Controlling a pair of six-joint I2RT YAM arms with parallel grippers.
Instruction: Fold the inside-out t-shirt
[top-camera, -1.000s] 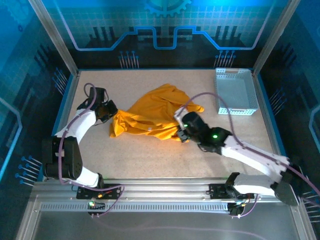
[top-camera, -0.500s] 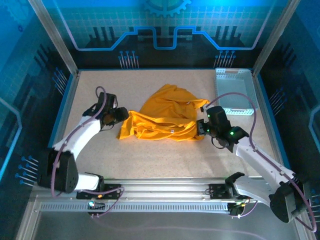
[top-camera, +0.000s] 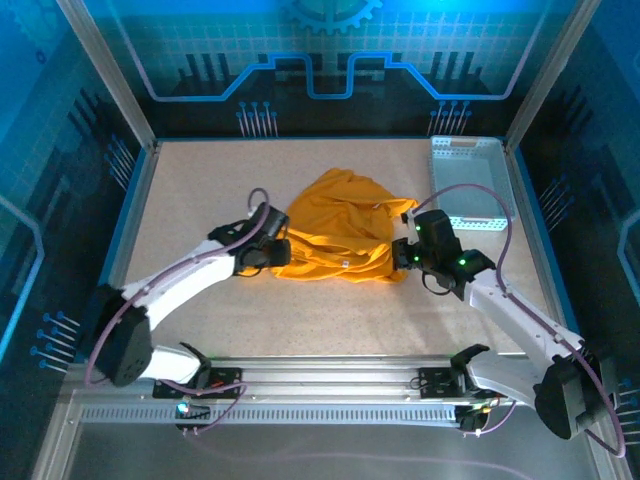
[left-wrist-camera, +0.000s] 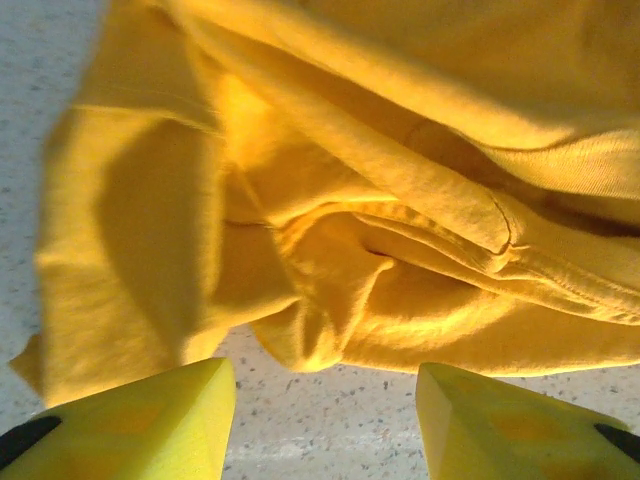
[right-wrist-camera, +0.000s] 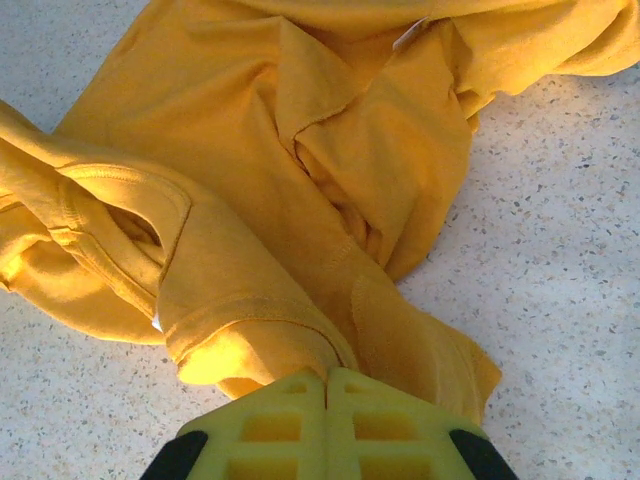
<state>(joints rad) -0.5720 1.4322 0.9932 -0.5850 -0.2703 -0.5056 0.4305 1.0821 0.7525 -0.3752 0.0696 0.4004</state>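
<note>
Now the left jaws, parted, are still moving above the t-shirt (top-camera: 335, 225); right jaws stay pinching it.

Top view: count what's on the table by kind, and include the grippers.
t-shirt: 1
basket: 1
grippers: 2, the left gripper and the right gripper
Total: 4
</note>
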